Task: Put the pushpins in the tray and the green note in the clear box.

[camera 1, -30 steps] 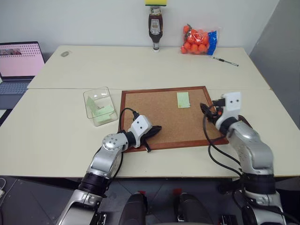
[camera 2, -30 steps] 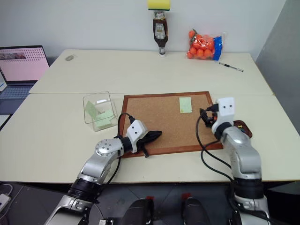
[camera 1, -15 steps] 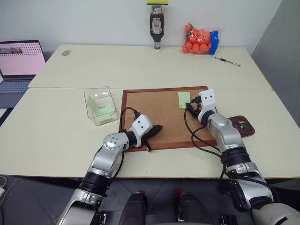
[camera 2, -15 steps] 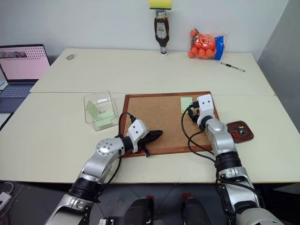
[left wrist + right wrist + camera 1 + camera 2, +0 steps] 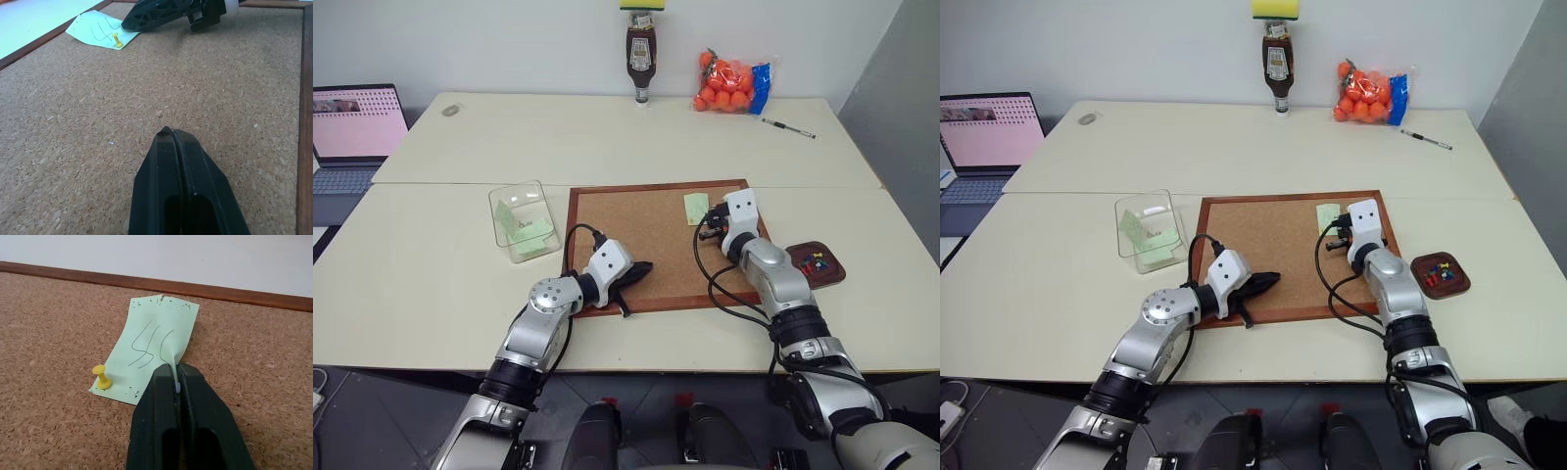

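Now | right end effector (image 5: pixel 177 377) pinched on green note's (image 5: pixel 156 345) edge, note on corkboard (image 5: pixel 646 235), one yellow pushpin (image 5: pixel 101 376) through it | left end effector (image 5: pixel 172 134) closed, empty, on corkboard | tray (image 5: pixel 1457 284) holds pushpins (image 5: pixel 1441 272)

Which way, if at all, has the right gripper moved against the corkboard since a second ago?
Yes. The right gripper came in from the corkboard's right edge, leftward onto the green note, uncovering the tray.

Silver-grey jointed arms carry white wrist blocks, looped black cables and slim black two-fingered tools (image 5: pixel 639 269).
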`<action>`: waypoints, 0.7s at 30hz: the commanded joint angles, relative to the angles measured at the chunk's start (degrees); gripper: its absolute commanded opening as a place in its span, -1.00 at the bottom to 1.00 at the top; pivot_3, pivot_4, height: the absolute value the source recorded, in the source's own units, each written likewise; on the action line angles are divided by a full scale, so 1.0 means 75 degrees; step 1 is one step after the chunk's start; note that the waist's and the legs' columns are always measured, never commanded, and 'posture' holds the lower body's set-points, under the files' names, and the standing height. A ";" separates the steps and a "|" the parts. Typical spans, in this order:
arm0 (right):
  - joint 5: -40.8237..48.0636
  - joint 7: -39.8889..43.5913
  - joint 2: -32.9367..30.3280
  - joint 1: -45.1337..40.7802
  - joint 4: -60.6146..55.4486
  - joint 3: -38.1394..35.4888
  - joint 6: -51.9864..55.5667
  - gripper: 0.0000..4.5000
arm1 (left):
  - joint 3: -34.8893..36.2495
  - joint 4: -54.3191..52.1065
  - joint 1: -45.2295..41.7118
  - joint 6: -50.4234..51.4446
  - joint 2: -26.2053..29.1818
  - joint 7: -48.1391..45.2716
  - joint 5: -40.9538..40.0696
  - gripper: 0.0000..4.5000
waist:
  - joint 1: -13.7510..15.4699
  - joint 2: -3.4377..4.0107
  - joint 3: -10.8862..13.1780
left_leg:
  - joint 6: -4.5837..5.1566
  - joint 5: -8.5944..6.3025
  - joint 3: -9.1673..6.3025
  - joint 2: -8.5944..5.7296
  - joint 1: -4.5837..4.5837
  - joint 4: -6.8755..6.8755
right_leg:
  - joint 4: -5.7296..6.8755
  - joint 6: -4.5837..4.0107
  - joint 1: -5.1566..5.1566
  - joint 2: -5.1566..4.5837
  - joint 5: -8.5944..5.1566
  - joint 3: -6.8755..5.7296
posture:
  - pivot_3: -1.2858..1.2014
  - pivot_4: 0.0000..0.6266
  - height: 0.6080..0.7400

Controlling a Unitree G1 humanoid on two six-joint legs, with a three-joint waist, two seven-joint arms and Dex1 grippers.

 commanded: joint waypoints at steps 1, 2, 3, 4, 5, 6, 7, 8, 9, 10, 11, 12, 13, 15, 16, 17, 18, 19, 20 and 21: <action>0.0144 -0.0062 -0.0031 0.0122 -0.0845 -0.0259 -0.0088 -0.98 | -0.0054 -0.0104 -0.0020 -0.0127 -0.0018 0.0018 0.0051 -1.00 | 0.0004 0.0000 0.0000 | 0.0000 0.0000 0.0000 0.0000 0.0000 0.0000 | 0.0000 0.0000 0.0000 0.0000 0.0000 0.0000 | 0.03 -0.52 1.00; 0.0153 -0.0067 -0.0020 0.0165 -0.0935 -0.0271 -0.0078 -0.98 | -0.0059 -0.0109 -0.0015 -0.0125 -0.0016 0.0019 0.0054 -1.00 | 0.0003 0.0000 0.0000 | 0.0000 0.0000 0.0000 0.0000 -0.0001 -0.0001 | -0.0001 0.0000 0.0000 0.0000 0.0000 0.0000 | 0.03 -0.52 1.00; 0.0171 -0.0082 0.0004 0.0230 -0.1057 -0.0290 -0.0087 -0.98 | -0.0066 -0.0113 -0.0007 -0.0120 -0.0016 0.0020 0.0058 -1.00 | 0.0002 0.0000 0.0000 | 0.0000 0.0000 0.0000 0.0000 0.0000 -0.0001 | 0.0000 0.0000 0.0000 0.0000 0.0000 0.0000 | 0.03 -0.52 1.00; 0.0183 -0.0092 0.0022 0.0278 -0.1148 -0.0305 -0.0090 -0.98 | -0.0070 -0.0114 -0.0002 -0.0117 -0.0016 0.0020 0.0060 -1.00 | 0.0001 0.0000 0.0000 | 0.0000 0.0000 0.0000 0.0000 0.0000 -0.0001 | 0.0000 0.0000 -0.0001 0.0000 0.0000 0.0000 | 0.03 -0.52 1.00; 0.0197 -0.0108 0.0047 0.0330 -0.1237 -0.0324 -0.0110 -0.98 | -0.0080 -0.0107 0.0002 -0.0120 -0.0018 0.0020 0.0067 -1.00 | -0.0002 0.0000 0.0000 | 0.0000 0.0000 -0.0001 0.0001 0.0000 -0.0001 | 0.0000 0.0000 -0.0001 0.0000 0.0000 0.0000 | 0.03 -0.52 1.00; 0.0201 -0.0139 0.0068 0.0374 -0.1316 -0.0333 -0.0118 -0.98 | -0.0084 -0.0110 0.0012 -0.0116 -0.0015 0.0016 0.0069 -1.00 | -0.0003 0.0000 0.0000 | 0.0000 0.0000 -0.0001 0.0001 0.0000 0.0000 | 0.0002 0.0000 -0.0001 0.0000 0.0000 0.0000 | 0.03 -0.52 1.00; 0.0211 -0.0162 0.0087 0.0408 -0.1378 -0.0344 -0.0121 -0.98 | -0.0087 -0.0112 0.0018 -0.0115 -0.0014 0.0012 0.0071 -1.00 | -0.0003 0.0000 0.0000 | 0.0000 0.0000 -0.0002 0.0001 0.0001 0.0000 | 0.0003 0.0000 -0.0001 0.0001 0.0000 -0.0001 | 0.03 -0.52 1.00; 0.0215 -0.0178 0.0098 0.0436 -0.1428 -0.0349 -0.0114 -0.98 | -0.0089 -0.0114 0.0022 -0.0110 -0.0014 0.0011 0.0075 -1.00 | -0.0003 0.0000 0.0000 | 0.0000 0.0000 -0.0002 0.0002 0.0001 0.0000 | 0.0003 0.0000 -0.0001 0.0001 0.0000 -0.0001 | 0.03 -0.52 1.00; 0.0211 -0.0191 0.0106 0.0463 -0.1466 -0.0350 -0.0091 -0.98 | -0.0092 -0.0116 0.0024 -0.0105 -0.0017 0.0013 0.0079 -1.00 | -0.0003 0.0000 0.0000 | 0.0000 0.0000 -0.0002 0.0002 0.0001 0.0000 | 0.0003 0.0000 0.0000 0.0001 0.0000 -0.0002 | 0.03 -0.52 1.00; 0.0210 -0.0196 0.0114 0.0486 -0.1495 -0.0351 -0.0069 -0.98 | -0.0093 -0.0117 0.0026 -0.0102 -0.0021 0.0016 0.0083 -1.00 | -0.0003 0.0000 0.0000 | 0.0000 0.0000 -0.0002 0.0001 0.0001 0.0000 | 0.0003 0.0000 0.0000 0.0001 0.0000 -0.0002 | 0.03 -0.52 1.00; 0.0209 -0.0203 0.0123 0.0504 -0.1523 -0.0345 -0.0035 -0.98 | -0.0090 -0.0123 0.0031 -0.0099 -0.0018 0.0014 0.0082 -1.00 | -0.0003 0.0000 0.0000 | 0.0000 0.0000 -0.0002 0.0001 0.0001 0.0000 | 0.0003 0.0000 0.0000 0.0001 0.0000 -0.0002 | 0.03 -0.52 1.00; 0.0213 -0.0195 0.0126 0.0522 -0.1542 -0.0327 0.0033 -0.98 | -0.0088 -0.0129 0.0036 -0.0096 -0.0018 0.0013 0.0080 -1.00 | -0.0003 0.0000 0.0000 | 0.0000 0.0000 -0.0002 0.0001 0.0002 0.0001 | 0.0003 0.0000 0.0000 0.0001 0.0000 -0.0001 | 0.03 -0.52 1.00; 0.0216 -0.0184 0.0128 0.0537 -0.1555 -0.0310 0.0085 -0.98 | -0.0087 -0.0132 0.0040 -0.0093 -0.0018 0.0013 0.0080 -1.00 | -0.0003 0.0000 0.0000 | 0.0000 0.0000 -0.0001 0.0001 0.0002 0.0000 | 0.0003 0.0000 0.0000 0.0001 0.0000 0.0000 | 0.03 -0.52 1.00; 0.0191 -0.0187 0.0137 0.0562 -0.1569 -0.0293 0.0059 -0.98 | -0.0089 -0.0136 0.0045 -0.0090 -0.0022 0.0016 0.0083 -1.00 | -0.0005 0.0000 0.0000 | 0.0000 0.0000 -0.0002 0.0001 0.0002 0.0001 | 0.0003 0.0000 0.0000 0.0001 0.0000 0.0000 | 0.03 -0.52 1.00; 0.0163 -0.0244 0.0149 0.0573 -0.1585 -0.0305 -0.0005 -0.98 | -0.0087 -0.0148 0.0056 -0.0089 -0.0018 0.0015 0.0082 -1.00 | -0.0005 0.0000 0.0000 | 0.0000 0.0000 -0.0002 0.0001 0.0003 0.0000 | 0.0003 0.0000 0.0000 0.0001 0.0000 0.0000 | 0.03 -0.52 1.00; 0.0146 -0.0299 0.0160 0.0573 -0.1590 -0.0328 -0.0056 -0.98 | -0.0085 -0.0157 0.0063 -0.0086 -0.0016 0.0014 0.0080 -1.00 | -0.0005 0.0000 0.0000 | 0.0000 0.0000 -0.0001 0.0002 0.0003 0.0000 | 0.0003 0.0000 0.0000 0.0001 0.0000 0.0000 | 0.03 -0.52 1.00; 0.0140 -0.0349 0.0168 0.0563 -0.1583 -0.0359 -0.0115 -0.98 | -0.0084 -0.0163 0.0068 -0.0084 -0.0015 0.0014 0.0079 -1.00 | -0.0005 0.0000 0.0000 | 0.0000 0.0000 -0.0002 0.0002 0.0003 0.0000 | 0.0004 0.0000 0.0000 0.0001 0.0000 -0.0001 | 0.03 -0.52 1.00; 0.0141 -0.0376 0.0172 0.0554 -0.1577 -0.0380 -0.0148 -0.98 | -0.0083 -0.0166 0.0070 -0.0083 -0.0014 0.0015 0.0079 -1.00 | -0.0005 0.0000 0.0000 | 0.0000 0.0000 -0.0002 0.0002 0.0003 0.0000 | 0.0004 0.0000 0.0000 0.0001 0.0000 -0.0001 | 0.03 -0.52 1.00; 0.0149 -0.0387 0.0171 0.0545 -0.1579 -0.0398 -0.0171 -0.98 | -0.0084 -0.0166 0.0071 -0.0081 -0.0017 0.0017 0.0080 -1.00 | -0.0005 0.0000 0.0000 | 0.0000 0.0000 -0.0001 0.0002 0.0003 0.0000 | 0.0004 0.0000 0.0000 0.0001 0.0000 -0.0001 | 0.03 -0.52 1.00; 0.0152 -0.0414 0.0172 0.0546 -0.1613 -0.0412 -0.0178 -0.98 | -0.0085 -0.0172 0.0076 -0.0081 -0.0015 0.0016 0.0080 -1.00 | -0.0005 0.0000 0.0000 | 0.0000 0.0000 -0.0001 0.0001 0.0003 0.0000 | 0.0004 0.0000 0.0000 0.0001 0.0000 -0.0001 | 0.03 -0.52 1.00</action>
